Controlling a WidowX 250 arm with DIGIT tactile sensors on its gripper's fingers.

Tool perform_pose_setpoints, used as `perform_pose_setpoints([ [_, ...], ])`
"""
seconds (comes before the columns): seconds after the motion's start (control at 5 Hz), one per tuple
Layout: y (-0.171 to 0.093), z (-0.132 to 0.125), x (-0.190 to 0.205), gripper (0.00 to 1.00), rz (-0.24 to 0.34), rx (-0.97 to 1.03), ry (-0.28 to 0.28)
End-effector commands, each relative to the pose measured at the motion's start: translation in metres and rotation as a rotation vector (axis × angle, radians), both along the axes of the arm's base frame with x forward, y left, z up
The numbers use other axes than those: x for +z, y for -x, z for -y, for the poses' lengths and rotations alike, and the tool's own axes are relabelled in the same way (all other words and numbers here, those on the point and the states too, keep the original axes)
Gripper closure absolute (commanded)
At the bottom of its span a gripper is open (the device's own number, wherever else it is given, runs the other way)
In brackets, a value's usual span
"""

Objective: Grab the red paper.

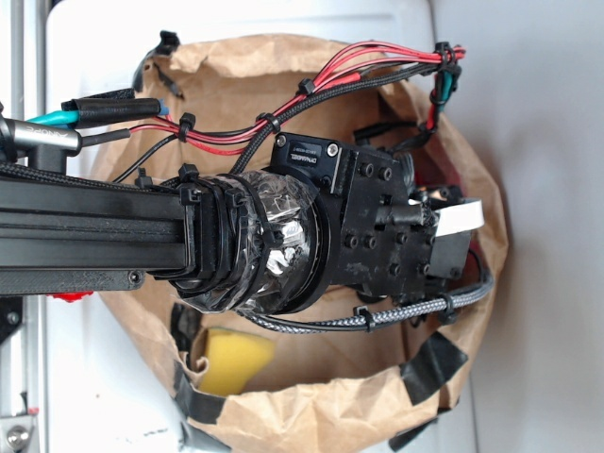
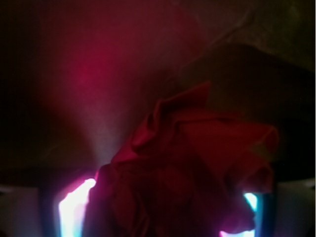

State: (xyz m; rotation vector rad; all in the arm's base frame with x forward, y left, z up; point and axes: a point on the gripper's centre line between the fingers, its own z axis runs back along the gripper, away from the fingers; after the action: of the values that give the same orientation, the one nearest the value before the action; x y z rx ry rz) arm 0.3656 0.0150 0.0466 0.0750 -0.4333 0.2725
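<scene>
The red paper point(image 2: 197, 163), a crumpled ball with rose-like folds, fills the lower middle of the dim wrist view. It sits between the two fingers of my gripper point(image 2: 158, 217), which stand wide apart at the lower left and lower right. Bright slits of light show between each finger and the paper, so the gripper is open around it. In the exterior view my arm's wrist point(image 1: 377, 226) reaches down into a brown paper bag point(image 1: 283, 411). It hides the fingers and most of the red paper there.
A yellow sponge wedge point(image 1: 231, 357) lies inside the bag near its lower left wall. Red and black wires point(image 1: 330, 71) run over the arm across the bag's top. The bag's crumpled walls stand close around the wrist.
</scene>
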Motion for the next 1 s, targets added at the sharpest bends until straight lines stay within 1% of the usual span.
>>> perform_pose_setpoints([
  [0.0,0.004,-0.004,0.034,1.00,0.045,-0.057,0.027],
  [0.2,0.016,-0.002,0.050,1.00,0.035,-0.089,0.045],
  [0.6,0.041,0.002,0.082,1.00,-0.014,-0.145,0.090],
  [0.8,0.052,0.001,0.107,1.00,-0.070,-0.175,0.124],
])
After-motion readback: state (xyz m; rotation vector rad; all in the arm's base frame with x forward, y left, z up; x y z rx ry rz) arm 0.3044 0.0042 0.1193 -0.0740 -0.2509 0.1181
